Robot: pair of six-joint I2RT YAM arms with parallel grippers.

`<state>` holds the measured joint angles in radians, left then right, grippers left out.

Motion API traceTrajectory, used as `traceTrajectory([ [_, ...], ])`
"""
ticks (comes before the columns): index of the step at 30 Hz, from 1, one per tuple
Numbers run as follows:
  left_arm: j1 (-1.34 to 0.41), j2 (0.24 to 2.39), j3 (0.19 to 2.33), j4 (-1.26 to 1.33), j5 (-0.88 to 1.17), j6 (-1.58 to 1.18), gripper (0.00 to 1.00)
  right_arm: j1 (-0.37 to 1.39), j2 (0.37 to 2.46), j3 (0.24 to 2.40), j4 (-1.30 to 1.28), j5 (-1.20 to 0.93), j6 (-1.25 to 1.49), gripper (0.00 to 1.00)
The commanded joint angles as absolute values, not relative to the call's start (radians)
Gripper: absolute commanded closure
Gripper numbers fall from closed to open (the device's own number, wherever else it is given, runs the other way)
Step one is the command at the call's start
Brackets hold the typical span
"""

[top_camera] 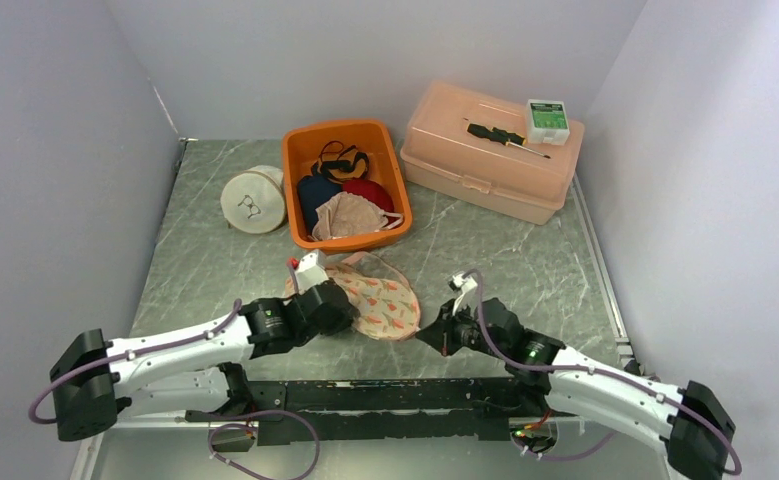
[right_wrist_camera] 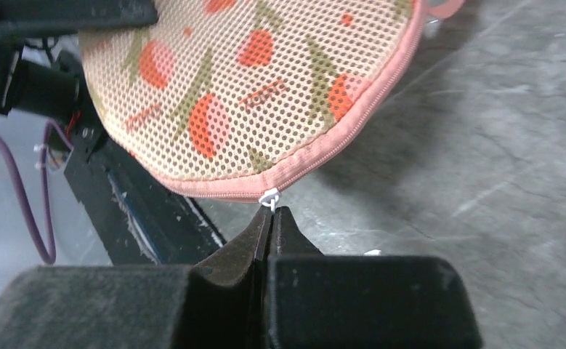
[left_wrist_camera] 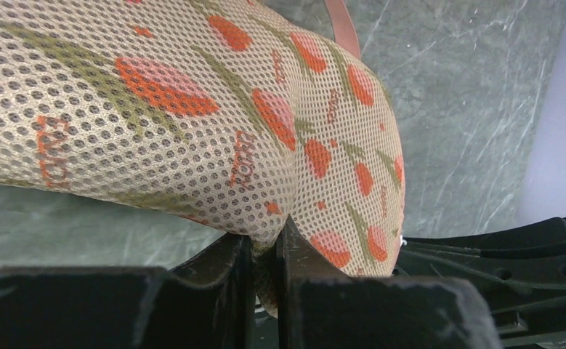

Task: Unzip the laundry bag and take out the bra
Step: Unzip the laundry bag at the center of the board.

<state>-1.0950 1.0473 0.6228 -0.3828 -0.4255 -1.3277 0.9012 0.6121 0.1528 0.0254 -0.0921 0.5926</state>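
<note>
The laundry bag (top_camera: 383,303), a beige mesh pouch printed with orange-red tulips and edged in pink, lies toward the near edge of the table (top_camera: 525,270), about midway between its left and right sides, with one arm on either side of it. A pink zipper (right_wrist_camera: 341,134) runs along its rim, and the stretch seen from the right wrist looks closed. The small white zipper pull (right_wrist_camera: 269,196) hangs at the bag's lowest visible edge. The right gripper (right_wrist_camera: 269,212) meets it there: its fingers are pressed together with no gap, and the pull is nipped at their very tips. On the bag's other side, the left gripper (left_wrist_camera: 268,251) has its fingers nearly together, pinching a fold of the mesh between them. From that wrist the fabric bulges up and away over the grey-green marble surface, so this end appears lifted off the table. Just behind the bag, toward the far edge, stands an orange basin (top_camera: 300,150) holding several garments (top_camera: 350,212). A round white mesh pouch (top_camera: 253,200) sits just left of the basin. At the far right corner is a peach plastic toolbox (top_camera: 485,170), with a screwdriver (top_camera: 505,135) and a small green-and-white box (top_camera: 547,120) lying on its lid.
</note>
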Motion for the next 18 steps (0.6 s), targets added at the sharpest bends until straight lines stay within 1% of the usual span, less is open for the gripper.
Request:
traceTrajectory([
  [1,-1.058,0.975,0.618,-0.483,-0.476,-1.171,0.83,1.002,0.714,0.206,0.151,-0.066,0.55,1.0],
  [3,-1.056,0.949,0.617,-0.521,-0.481,-1.167,0.78,1.067,0.776,0.22,0.191,-0.035,0.547,1.0],
  [5,-1.056,0.921,0.608,-0.563,-0.474,-1.192,0.67,1.115,0.833,0.228,0.237,-0.018,0.543,1.0],
  [6,-1.056,0.905,0.598,-0.584,-0.465,-1.213,0.57,1.131,0.859,0.23,0.259,-0.013,0.545,1.0],
  [8,-1.057,0.872,0.576,-0.632,-0.444,-1.27,0.3,1.149,0.907,0.229,0.295,-0.009,0.546,1.0],
  [9,-1.057,0.859,0.565,-0.657,-0.433,-1.301,0.21,1.154,0.922,0.229,0.309,-0.005,0.547,1.0],
  [11,-1.058,0.829,0.551,-0.698,-0.405,-1.362,0.1,1.159,0.94,0.224,0.332,-0.002,0.549,1.0],
  [12,-1.058,0.815,0.543,-0.713,-0.389,-1.387,0.07,1.158,0.947,0.22,0.344,0.009,0.548,1.0],
  [15,-1.065,0.775,0.536,-0.73,-0.328,-1.455,0.06,1.159,0.976,0.216,0.388,0.04,0.548,1.0],
  [18,-1.105,0.762,0.506,-0.648,-0.261,-1.521,0.06,1.158,1.024,0.219,0.446,0.042,0.561,1.0],
])
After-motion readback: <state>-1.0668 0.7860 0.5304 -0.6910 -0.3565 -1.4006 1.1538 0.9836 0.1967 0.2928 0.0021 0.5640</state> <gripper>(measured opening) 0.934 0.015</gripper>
